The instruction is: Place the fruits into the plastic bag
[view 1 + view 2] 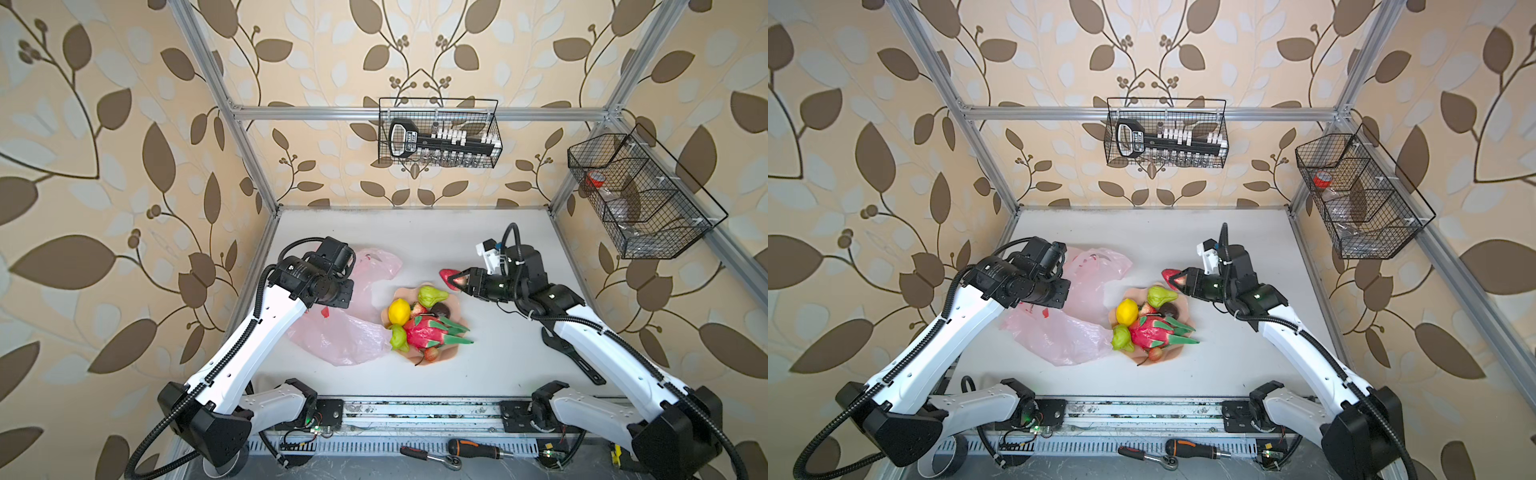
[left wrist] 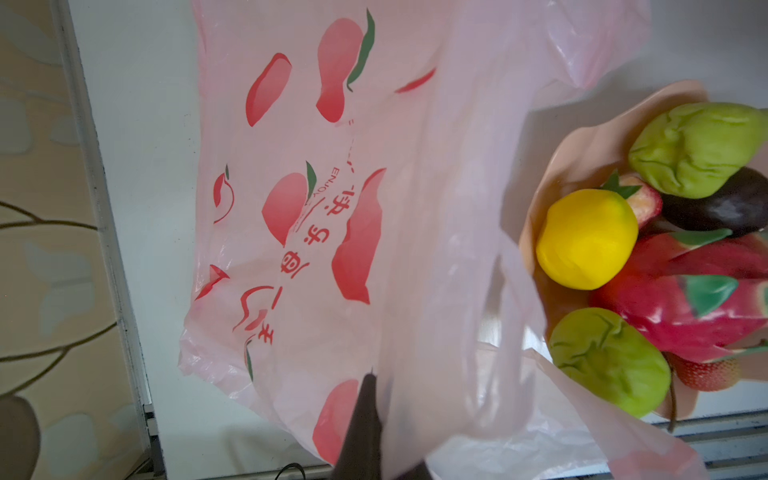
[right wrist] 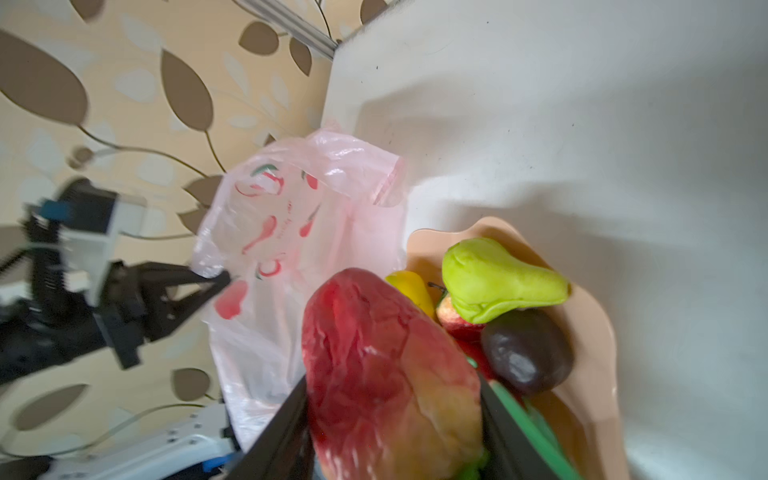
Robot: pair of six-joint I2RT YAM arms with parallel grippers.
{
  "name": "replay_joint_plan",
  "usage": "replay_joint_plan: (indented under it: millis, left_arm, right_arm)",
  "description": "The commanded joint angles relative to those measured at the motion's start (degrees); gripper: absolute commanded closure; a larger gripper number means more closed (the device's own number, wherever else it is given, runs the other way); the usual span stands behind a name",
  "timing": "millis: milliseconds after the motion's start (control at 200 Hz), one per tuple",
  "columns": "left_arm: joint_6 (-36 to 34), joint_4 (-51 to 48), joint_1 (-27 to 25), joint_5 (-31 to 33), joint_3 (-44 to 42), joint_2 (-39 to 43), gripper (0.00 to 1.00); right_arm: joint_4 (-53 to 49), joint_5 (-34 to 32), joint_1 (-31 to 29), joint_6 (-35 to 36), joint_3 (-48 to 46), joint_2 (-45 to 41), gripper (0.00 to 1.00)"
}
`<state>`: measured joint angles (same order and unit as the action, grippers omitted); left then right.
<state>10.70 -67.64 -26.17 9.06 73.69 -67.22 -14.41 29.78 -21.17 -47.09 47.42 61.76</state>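
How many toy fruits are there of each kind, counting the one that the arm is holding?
Lemon: 1
Green pears: 2
Dragon fruit: 1
Strawberries: 2
Dark plum: 1
Red fruit held in the right gripper: 1
Total: 8

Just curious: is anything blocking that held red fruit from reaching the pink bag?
Nothing visible does. Only the plate of other fruits lies below, between the red fruit in the right tool and the plastic bag, whose edge the left tool pinches.
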Motion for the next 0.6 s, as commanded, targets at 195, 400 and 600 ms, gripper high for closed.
replay_joint_plan:
  millis: [195,400,600]
  left_arm:
    - [1.77,0.36,0.16,-5.55,0.77,0.85,0.97]
    - [1.52,-0.72,0.16,-6.10,2.37,2.15,0.97]
    - [1.16,-1.77,0.16,-6.35,4.54,3.15,0.97]
  right_arm:
    - [20.91,2.85,-8.47,-26.92,-4.84,1.96,0.76]
    - [29.86,-1.89,-16.05,-32.47,-4.29,10.39,0.77]
    - [31.74,-3.50,-20.63,-33.11,1.70,19.20,0.77]
